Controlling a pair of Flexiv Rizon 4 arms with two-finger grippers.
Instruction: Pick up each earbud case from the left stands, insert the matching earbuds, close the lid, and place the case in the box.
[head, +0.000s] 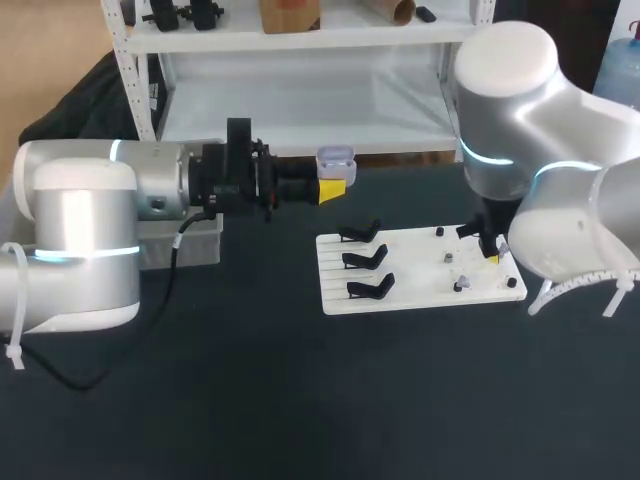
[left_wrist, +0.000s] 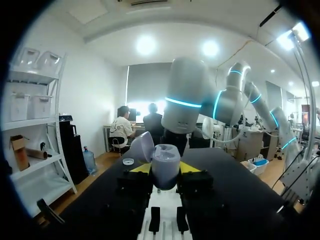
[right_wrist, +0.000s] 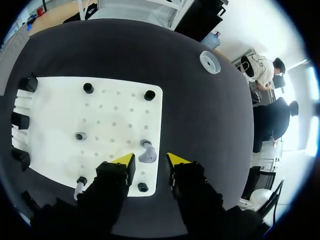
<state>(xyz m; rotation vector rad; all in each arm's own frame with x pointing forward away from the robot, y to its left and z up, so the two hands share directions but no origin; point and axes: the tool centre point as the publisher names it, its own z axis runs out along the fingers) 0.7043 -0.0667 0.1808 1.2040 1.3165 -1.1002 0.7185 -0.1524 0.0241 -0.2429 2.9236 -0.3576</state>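
Step in hand, by your frames: earbud insertion; your left tool (head: 333, 190) clamps earbud case (left_wrist: 165, 165), lid open, held up off desk (head: 250, 400); your right tool (right_wrist: 151, 160) spread open, 1 earbud (right_wrist: 146, 150) just ahead of its tips, on white board (right_wrist: 60, 115); next, likely: lower, pinch earbud gently, carry to case.

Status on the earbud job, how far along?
Done: the case is off the stands, all three empty, lid open, gripped in the left pincer. In hand: the right pincer is open over a lavender earbud on the white board. Left: insert earbuds, close lid, place in box; box contents not visible.
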